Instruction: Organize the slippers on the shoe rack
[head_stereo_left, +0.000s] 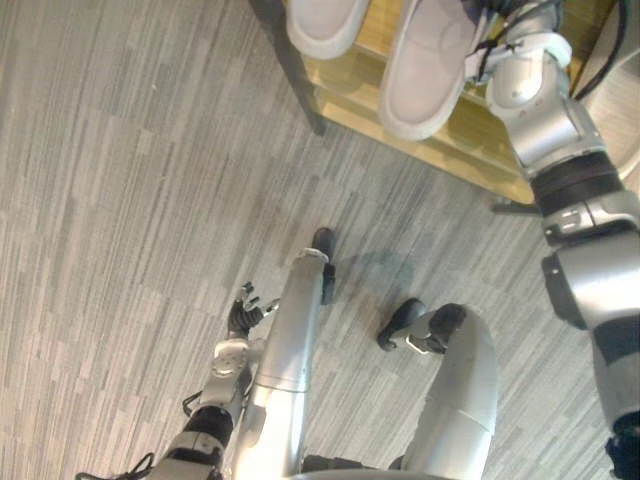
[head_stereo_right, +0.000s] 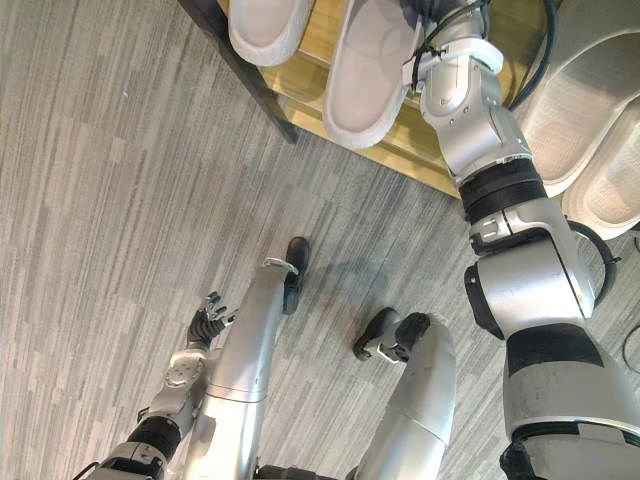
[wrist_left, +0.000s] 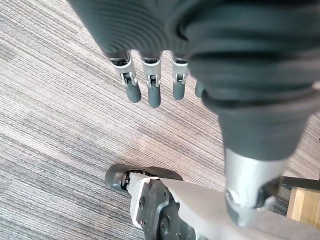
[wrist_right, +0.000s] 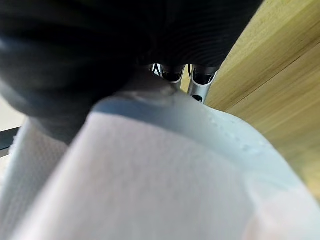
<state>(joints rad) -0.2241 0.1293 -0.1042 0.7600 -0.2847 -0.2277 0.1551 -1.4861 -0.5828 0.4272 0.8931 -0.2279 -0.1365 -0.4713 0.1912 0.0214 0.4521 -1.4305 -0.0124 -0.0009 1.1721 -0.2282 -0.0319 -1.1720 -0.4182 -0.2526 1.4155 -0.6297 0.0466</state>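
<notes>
Grey, finely striped carpet (head_stereo_left: 120, 200) ran under the shoe rack (head_stereo_left: 470, 150), whose honey-coloured wooden boards sat on a dark metal frame. Two pale, rounded slippers lay side by side on its shelf. The nearer slipper (head_stereo_left: 425, 70) poked its blunt end past the front edge, and the second slipper (head_stereo_left: 325, 25) lay just beside it. My right hand (wrist_right: 90, 50) was against the nearer one, its fingers tucked behind soft, waffle-textured cloth, so I could not tell its grasp. My left hand (head_stereo_left: 247, 308) hung low over the carpet with its dark-tipped fingers (wrist_left: 154, 92) straight and empty.
</notes>
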